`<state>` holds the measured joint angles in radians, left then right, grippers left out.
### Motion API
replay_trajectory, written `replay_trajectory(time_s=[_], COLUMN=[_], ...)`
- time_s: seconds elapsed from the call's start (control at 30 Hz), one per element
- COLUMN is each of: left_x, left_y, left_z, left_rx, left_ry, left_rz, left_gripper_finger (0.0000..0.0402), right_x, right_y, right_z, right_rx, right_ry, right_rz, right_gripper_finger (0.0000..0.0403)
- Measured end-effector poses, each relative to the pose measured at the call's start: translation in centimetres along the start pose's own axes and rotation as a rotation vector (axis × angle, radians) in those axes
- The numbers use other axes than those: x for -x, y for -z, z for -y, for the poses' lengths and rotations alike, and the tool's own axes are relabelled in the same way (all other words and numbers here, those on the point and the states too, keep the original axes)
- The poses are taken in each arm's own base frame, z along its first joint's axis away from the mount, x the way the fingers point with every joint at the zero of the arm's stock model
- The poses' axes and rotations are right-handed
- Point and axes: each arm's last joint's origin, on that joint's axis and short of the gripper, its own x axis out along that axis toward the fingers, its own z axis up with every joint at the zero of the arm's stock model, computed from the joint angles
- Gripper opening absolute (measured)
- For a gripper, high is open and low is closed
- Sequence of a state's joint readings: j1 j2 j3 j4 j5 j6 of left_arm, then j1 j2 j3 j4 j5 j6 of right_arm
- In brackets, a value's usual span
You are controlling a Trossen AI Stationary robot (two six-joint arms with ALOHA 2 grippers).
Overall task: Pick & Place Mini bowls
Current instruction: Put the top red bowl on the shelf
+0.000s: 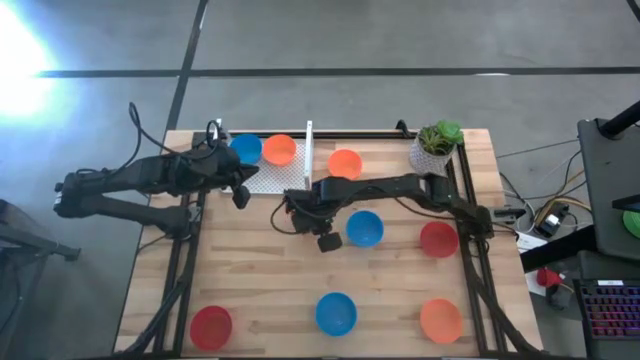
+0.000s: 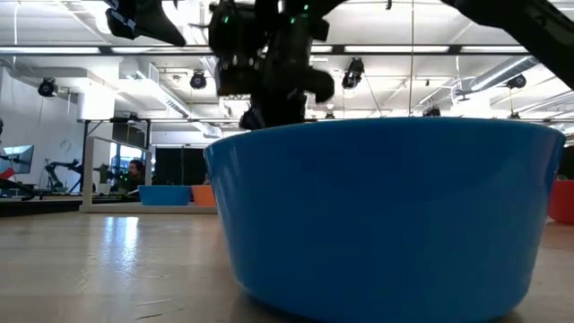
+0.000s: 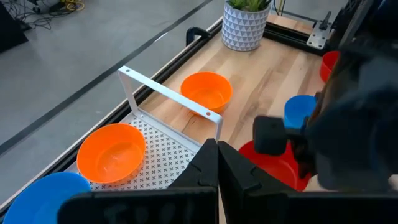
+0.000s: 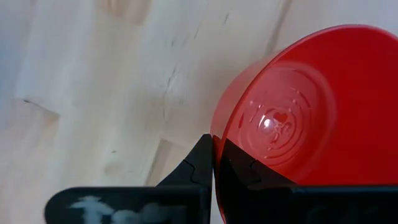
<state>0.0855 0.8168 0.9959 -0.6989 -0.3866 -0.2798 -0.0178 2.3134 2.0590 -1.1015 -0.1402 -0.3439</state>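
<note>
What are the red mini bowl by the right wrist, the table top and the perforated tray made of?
Small round red bowl: probably glossy moulded plastic, given the sharp highlights and concentric rings on its floor.
Pale table top: wood with visible grain, apparently matte butcher block.
White perforated tray: likely painted sheet metal, thin with punched cross holes.

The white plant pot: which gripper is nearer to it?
Right. The right gripper is at mid-table, left of the plant pot and nearer the front edge; the left gripper is farther off, beyond the white rack.
</note>
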Motion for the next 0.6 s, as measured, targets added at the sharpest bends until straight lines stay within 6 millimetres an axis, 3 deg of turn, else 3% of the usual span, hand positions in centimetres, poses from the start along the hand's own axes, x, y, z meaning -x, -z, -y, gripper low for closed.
replay_trajectory(time_s=[0.2,0.6], left_x=[0.05,0.04], left_y=[-0.01,0.01], left_z=[-0.02,-0.02], left_rx=[0.001,0.0], left_ry=[0.001,0.001], left_rz=[0.003,0.002], left_gripper_finger=[0.0,0.0], right_x=[-1.25,-1.34], right_y=[0.16,0.11], right_z=[0.09,-0.07], right_rx=[-0.016,0.003], right_ry=[-0.01,-0.011], right_rz=[-0.029,-0.031], right_gripper_finger=[0.0008,0.0008])
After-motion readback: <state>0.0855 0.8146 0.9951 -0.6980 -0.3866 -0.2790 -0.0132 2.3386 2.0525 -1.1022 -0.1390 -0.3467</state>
